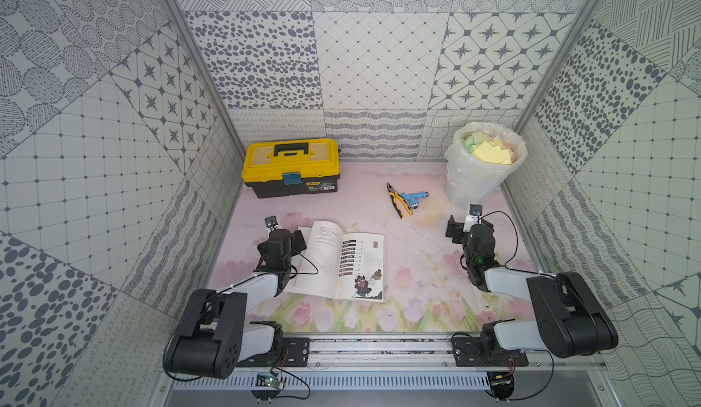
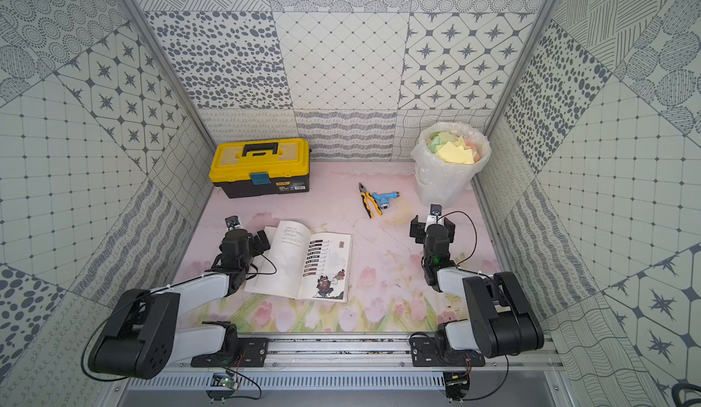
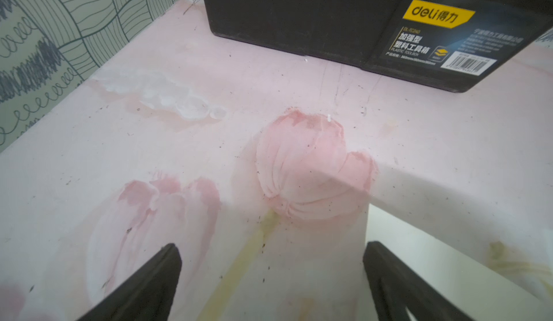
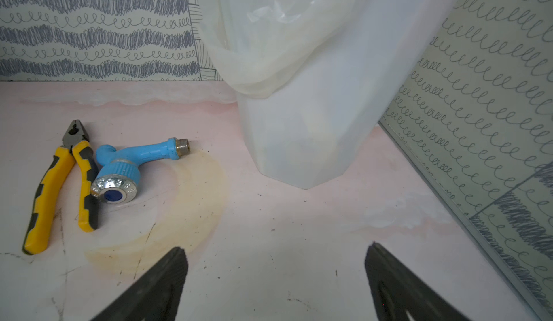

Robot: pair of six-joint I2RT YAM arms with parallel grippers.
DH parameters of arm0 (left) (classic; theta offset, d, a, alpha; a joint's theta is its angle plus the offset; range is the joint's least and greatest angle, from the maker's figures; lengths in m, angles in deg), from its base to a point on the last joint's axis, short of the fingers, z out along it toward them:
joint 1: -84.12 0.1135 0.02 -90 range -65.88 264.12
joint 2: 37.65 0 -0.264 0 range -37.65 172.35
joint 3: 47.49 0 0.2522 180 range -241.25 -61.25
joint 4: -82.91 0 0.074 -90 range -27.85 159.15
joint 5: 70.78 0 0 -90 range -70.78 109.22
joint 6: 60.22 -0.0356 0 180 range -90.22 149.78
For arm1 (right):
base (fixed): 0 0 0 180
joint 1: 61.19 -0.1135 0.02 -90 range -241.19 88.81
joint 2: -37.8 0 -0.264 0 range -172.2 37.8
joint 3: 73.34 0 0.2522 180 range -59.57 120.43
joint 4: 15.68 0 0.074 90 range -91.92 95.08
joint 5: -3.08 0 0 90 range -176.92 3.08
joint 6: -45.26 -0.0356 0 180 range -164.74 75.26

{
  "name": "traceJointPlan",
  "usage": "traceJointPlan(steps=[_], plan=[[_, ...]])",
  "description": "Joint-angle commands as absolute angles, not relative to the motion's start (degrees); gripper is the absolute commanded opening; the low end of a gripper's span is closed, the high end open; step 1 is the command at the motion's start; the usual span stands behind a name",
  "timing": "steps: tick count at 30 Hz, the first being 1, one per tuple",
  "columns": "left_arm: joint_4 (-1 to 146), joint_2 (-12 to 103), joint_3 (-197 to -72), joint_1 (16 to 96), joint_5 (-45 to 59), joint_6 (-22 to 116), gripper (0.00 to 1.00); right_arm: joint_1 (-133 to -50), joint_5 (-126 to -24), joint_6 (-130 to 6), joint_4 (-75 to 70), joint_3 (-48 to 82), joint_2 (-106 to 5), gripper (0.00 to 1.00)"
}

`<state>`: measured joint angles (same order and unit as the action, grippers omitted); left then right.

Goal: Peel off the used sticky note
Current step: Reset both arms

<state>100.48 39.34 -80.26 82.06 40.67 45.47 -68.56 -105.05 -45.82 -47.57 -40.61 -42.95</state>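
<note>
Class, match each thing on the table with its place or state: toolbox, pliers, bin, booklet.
Things:
1 toolbox
2 pliers
3 bin
4 booklet

Places or states:
a lies open
b holds loose paper squares
c beside the blue tap
d shut, with a blue sticky note on its front

Pairs: 1-d; 2-c; 3-b; 4-a
</note>
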Motion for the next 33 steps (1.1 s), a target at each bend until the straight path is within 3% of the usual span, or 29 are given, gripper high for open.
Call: traceJointPlan(steps=[1, 4, 9, 33], plan=[[119.6, 45.1, -79.7, 85.5, 27.4, 40.3, 1.0, -66.0, -100.6, -47.6, -57.8, -42.1, -46.9, 0.97], [121.6, 47.0, -79.8, 85.6, 21.7, 38.0, 1.0, -65.9, -100.0, -47.3, -65.4, -43.0, -52.6, 0.97], [120.4, 52.6, -83.4, 85.6, 14.1, 34.0, 1.0, -65.2, -99.5, -47.9, -52.5, -37.6, -51.1, 0.97], [117.0, 52.2, -84.9, 84.3, 15.1, 33.4, 0.99, -65.4, -99.6, -47.8, -52.1, -37.3, -51.1, 0.97]])
